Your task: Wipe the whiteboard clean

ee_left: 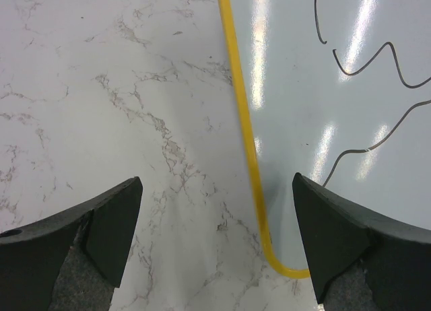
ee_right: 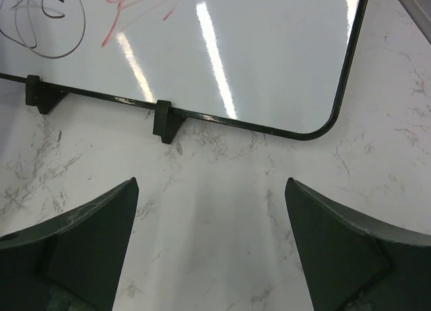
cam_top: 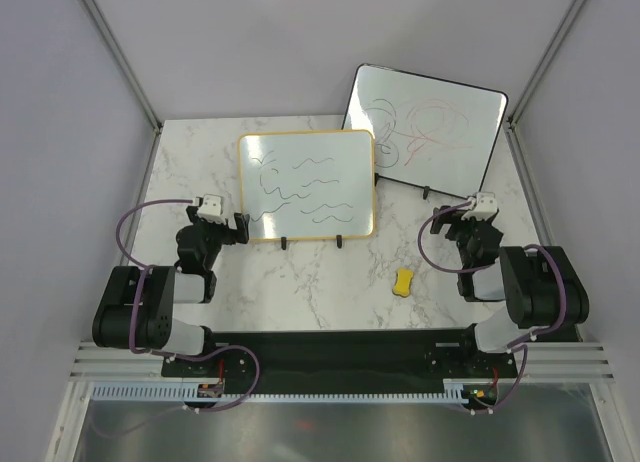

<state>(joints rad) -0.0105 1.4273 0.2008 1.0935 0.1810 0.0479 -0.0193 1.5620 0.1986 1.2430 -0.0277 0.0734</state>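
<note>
The whiteboard (cam_top: 306,185) with a tan frame and black wavy lines stands propped on small black feet at the middle of the table. Its yellow-looking frame edge and lower left corner show in the left wrist view (ee_left: 250,149). My left gripper (cam_top: 238,228) is open and empty, just left of the board's lower left corner. My right gripper (cam_top: 444,219) is open and empty at the right, in front of the black-framed board. A yellow sponge eraser (cam_top: 404,282) lies on the table between the arms, nearer my right arm.
A larger black-framed whiteboard (cam_top: 424,126) with red and black scribbles leans at the back right; its lower edge and feet show in the right wrist view (ee_right: 163,120). The marble table (cam_top: 300,292) has metal posts at its back corners.
</note>
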